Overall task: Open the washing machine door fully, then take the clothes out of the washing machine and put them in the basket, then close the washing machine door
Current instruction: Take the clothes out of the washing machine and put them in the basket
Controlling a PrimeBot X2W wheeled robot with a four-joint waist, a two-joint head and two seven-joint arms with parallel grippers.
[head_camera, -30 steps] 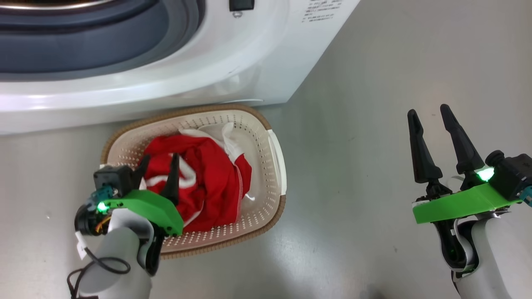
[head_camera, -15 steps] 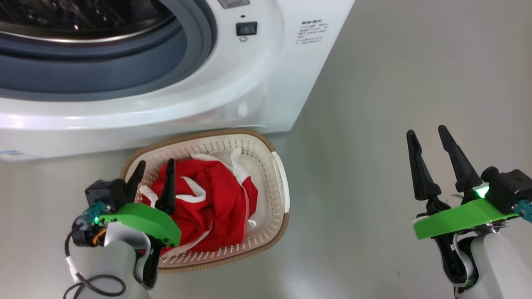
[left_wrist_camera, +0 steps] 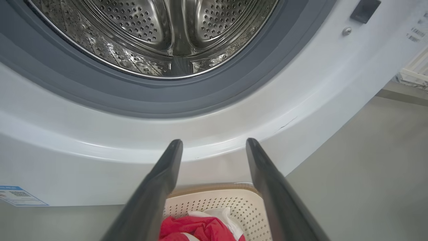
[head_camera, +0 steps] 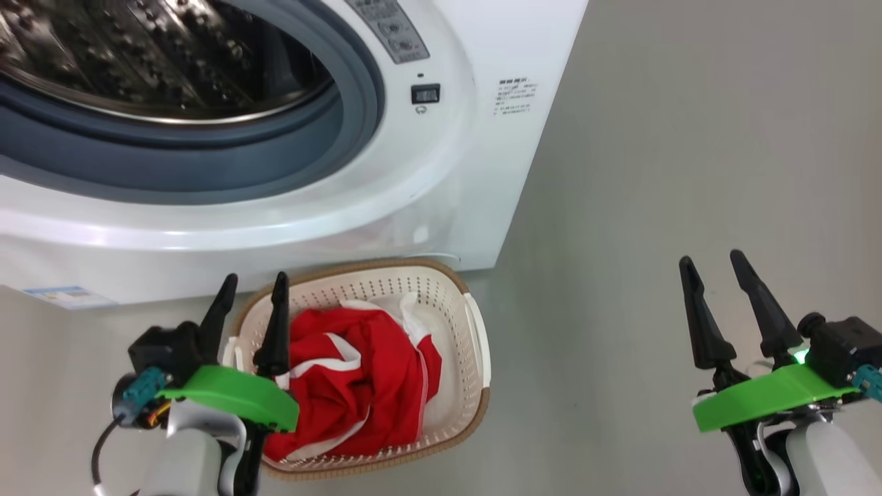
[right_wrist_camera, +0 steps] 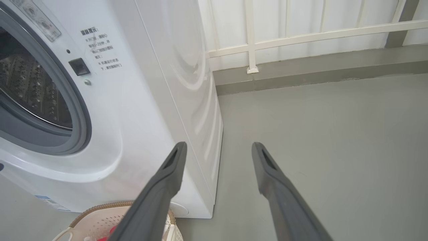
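The washing machine [head_camera: 448, 172] stands with its mouth uncovered, showing the grey gasket and the steel drum [head_camera: 158, 55]. The washing machine door is out of view. On the floor in front sits the basket [head_camera: 475, 344] with the red clothes [head_camera: 365, 379] heaped inside. My left gripper [head_camera: 255, 277] is open and empty above the basket's left rim, fingers pointing at the machine. The left wrist view shows the left gripper [left_wrist_camera: 214, 141] below the drum [left_wrist_camera: 150, 33], with the basket [left_wrist_camera: 247, 204] and clothes [left_wrist_camera: 197, 229] beneath. My right gripper [head_camera: 710, 257] hangs open over bare floor, far right of the basket. In the right wrist view the right gripper [right_wrist_camera: 219, 144] faces the machine's [right_wrist_camera: 140, 100] front right corner.
Grey floor [head_camera: 654, 172] spreads to the right of the machine. A white railing [right_wrist_camera: 250, 43] and a low kerb run along the wall behind it. A small blue-and-white sticker [head_camera: 69, 296] marks the machine's lower left front.
The head camera has tilted up, bringing the drum into view. My left gripper has lifted off the clothes to the basket's left rim. The clothes stay in the basket.
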